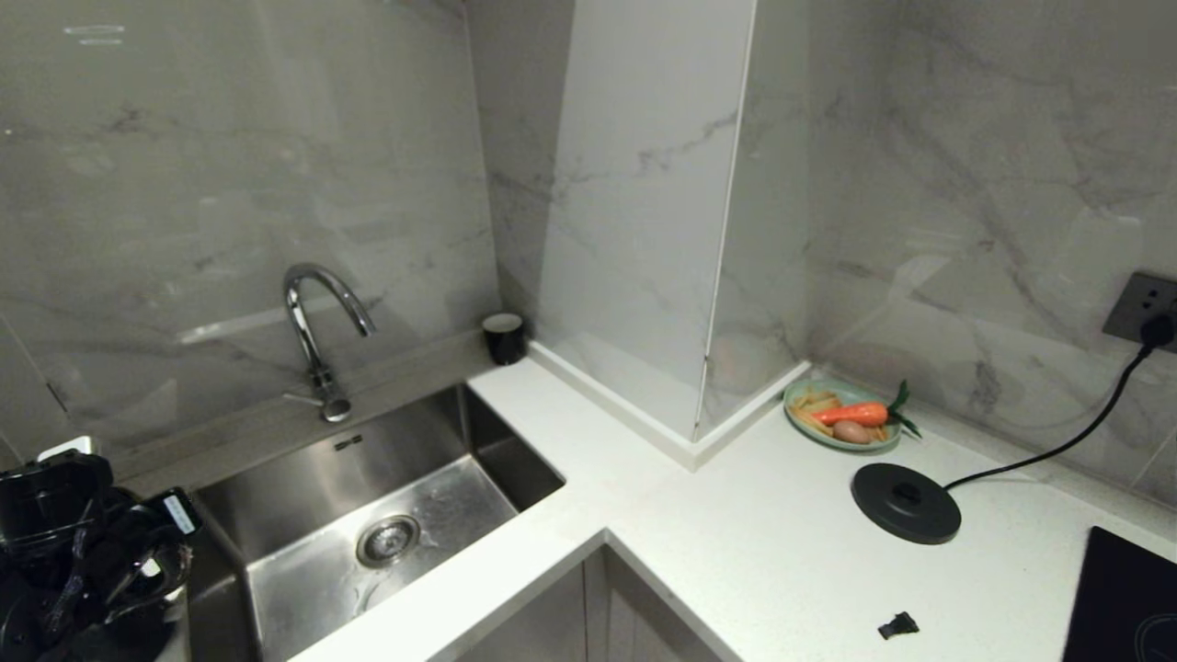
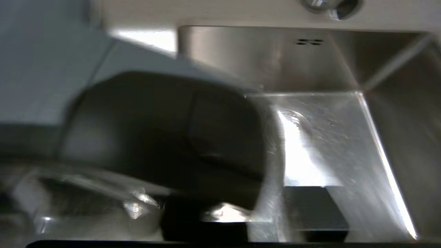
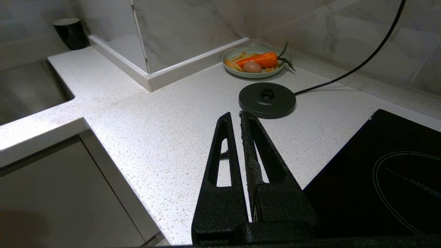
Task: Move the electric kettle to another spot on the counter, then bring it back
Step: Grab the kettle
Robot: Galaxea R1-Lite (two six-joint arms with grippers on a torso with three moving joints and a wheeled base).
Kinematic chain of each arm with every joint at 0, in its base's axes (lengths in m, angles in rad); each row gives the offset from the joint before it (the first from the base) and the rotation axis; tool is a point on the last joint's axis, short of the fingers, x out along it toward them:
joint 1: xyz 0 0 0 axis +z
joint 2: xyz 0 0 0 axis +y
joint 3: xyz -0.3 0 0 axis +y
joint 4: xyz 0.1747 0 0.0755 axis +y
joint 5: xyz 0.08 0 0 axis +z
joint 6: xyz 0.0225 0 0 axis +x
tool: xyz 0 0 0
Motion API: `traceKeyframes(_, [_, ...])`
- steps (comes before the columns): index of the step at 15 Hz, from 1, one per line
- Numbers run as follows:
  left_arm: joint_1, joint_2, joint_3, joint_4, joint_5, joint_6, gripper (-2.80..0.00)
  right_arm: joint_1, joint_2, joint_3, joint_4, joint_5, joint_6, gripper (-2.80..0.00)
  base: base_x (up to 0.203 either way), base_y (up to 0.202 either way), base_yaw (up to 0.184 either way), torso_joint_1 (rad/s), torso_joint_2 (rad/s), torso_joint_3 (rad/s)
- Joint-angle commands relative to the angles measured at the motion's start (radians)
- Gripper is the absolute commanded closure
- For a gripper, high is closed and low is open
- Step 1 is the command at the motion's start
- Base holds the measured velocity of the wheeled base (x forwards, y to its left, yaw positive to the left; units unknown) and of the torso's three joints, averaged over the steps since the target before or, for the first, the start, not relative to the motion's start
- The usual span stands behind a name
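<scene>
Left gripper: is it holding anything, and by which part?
Cannot be told: the left gripper sits beside the sink, with a blurred dark object partly blocking its wrist view.

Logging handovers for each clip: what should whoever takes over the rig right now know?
Left end effector: low at the left of the sink, close against a dark rounded body, likely the electric kettle.
Right end effector: shut, empty, above the counter.
Base disc: bare, near the plate.
Done: kettle is off its base.
Left: confirm the hold, return it.
</scene>
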Motion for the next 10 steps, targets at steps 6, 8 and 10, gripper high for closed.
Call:
traceKeyframes(6, [-0.002, -0.053, -0.005, -0.009, -0.001, 0.004, 0.00, 0.000, 0.000, 0.000, 0.000, 0.000, 0.000, 0.00, 0.000, 0.000, 0.000, 0.000, 0.00, 0.000])
traceKeyframes(8, [-0.006, -0.095, -0.005, -0.007, -0.002, 0.017, 0.00, 0.000, 0.000, 0.000, 0.000, 0.000, 0.000, 0.00, 0.000, 0.000, 0.000, 0.000, 0.00, 0.000])
traceKeyframes(10, [-0.018, -0.150, -0.005, -0.002, -0.002, 0.047, 0.00, 0.000, 0.000, 0.000, 0.000, 0.000, 0.000, 0.00, 0.000, 0.000, 0.000, 0.000, 0.00, 0.000])
